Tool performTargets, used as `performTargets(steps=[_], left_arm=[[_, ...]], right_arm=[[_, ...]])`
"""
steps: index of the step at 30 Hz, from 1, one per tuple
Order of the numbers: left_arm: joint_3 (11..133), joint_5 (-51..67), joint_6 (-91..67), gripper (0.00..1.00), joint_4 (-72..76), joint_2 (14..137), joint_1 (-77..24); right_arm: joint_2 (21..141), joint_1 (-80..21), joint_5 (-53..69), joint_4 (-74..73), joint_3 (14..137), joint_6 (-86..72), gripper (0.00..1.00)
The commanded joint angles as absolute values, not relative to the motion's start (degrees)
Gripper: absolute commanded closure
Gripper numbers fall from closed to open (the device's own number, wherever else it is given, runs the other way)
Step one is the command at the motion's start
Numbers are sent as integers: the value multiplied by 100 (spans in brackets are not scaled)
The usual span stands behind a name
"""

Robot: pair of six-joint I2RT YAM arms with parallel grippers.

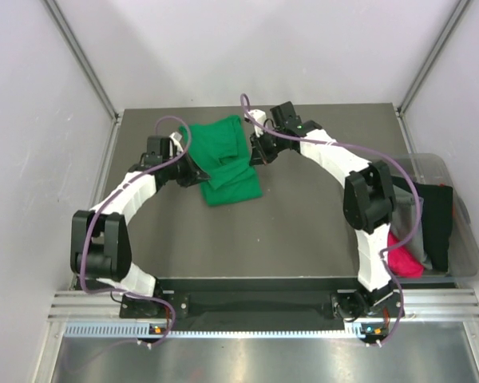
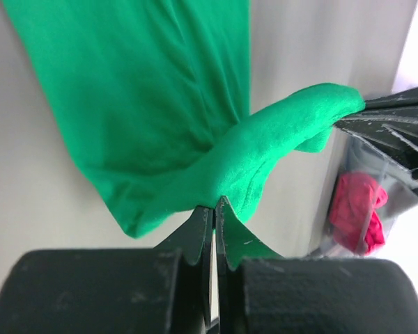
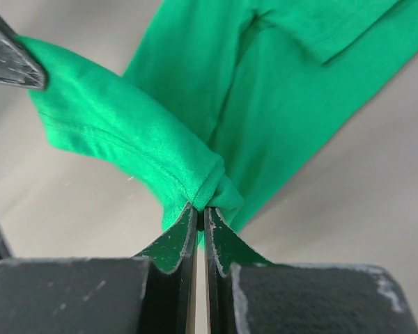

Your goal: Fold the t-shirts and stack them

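- Clear plastic bin (image 1: 465, 239) right of the grey table (image 1: 303, 231) holds a magenta-pink t-shirt (image 1: 403, 259) and a black t-shirt (image 1: 437, 223)
- Left gripper (image 2: 214, 205) clenched on the bright green fabric t-shirt (image 1: 227, 163), far mid-table
- Right gripper (image 3: 201, 207), slightly farther, pinches the same shirt

Table (image 1: 303, 231): dark grey, matte, flat, seen from above. One green t-shirt (image 1: 227, 163) lies on the far-centre part, crumpled and partly folded over itself. Its near end lies flat on the surface; a rolled edge is raised off it. Clear plastic bin (image 1: 469, 247) at the right edge; cannot tell whether it rests on the table.
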State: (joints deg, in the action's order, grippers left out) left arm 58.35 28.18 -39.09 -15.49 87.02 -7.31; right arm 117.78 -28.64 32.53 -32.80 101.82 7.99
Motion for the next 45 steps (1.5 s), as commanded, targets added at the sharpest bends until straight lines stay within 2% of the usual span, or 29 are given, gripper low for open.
performTargets(steps=[1,25,28,29,32,35,38,39,40,43,45], left_arm=[[6309,2733,-3709,100,-1415,8982,-624],[6969,2610,-3639,100,-1459,10063,-343],[7197,2523,-3533,100,-1581,10248,-325],[7259,2435,-3481,87,-1626,10300,-316],[7444,1979,-3332,64,-1766,10153,-308],[7453,1828,-3305,50,-1828,9828,-273],[7147,2319,-3506,45,-1793,9424,-237],[6884,2451,-3576,29,-1776,9309,-237],[6734,2826,-3647,27,-1714,9212,-237],[6145,3601,-4050,34,-1486,8948,-237],[5663,3682,-4332,35,-1398,8825,-237]], right_arm=[[12084,-2821,3041,-3094,10661,896,100],[13579,-2760,2874,-2997,12463,624,99],[13579,-2760,2813,-2953,12454,615,78],[13527,-2751,2743,-2953,12445,615,69],[13168,-2664,2742,-2936,12253,615,64],[12598,-2523,2751,-2839,11717,624,62],[12035,-2374,2934,-2742,10918,598,60],[11937,-2356,3031,-2864,10733,606,59],[11866,-2338,3154,-2970,10401,633,59],[11804,-2320,3576,-3444,9950,790,58],[11909,-2312,3770,-3716,9862,922,58]])
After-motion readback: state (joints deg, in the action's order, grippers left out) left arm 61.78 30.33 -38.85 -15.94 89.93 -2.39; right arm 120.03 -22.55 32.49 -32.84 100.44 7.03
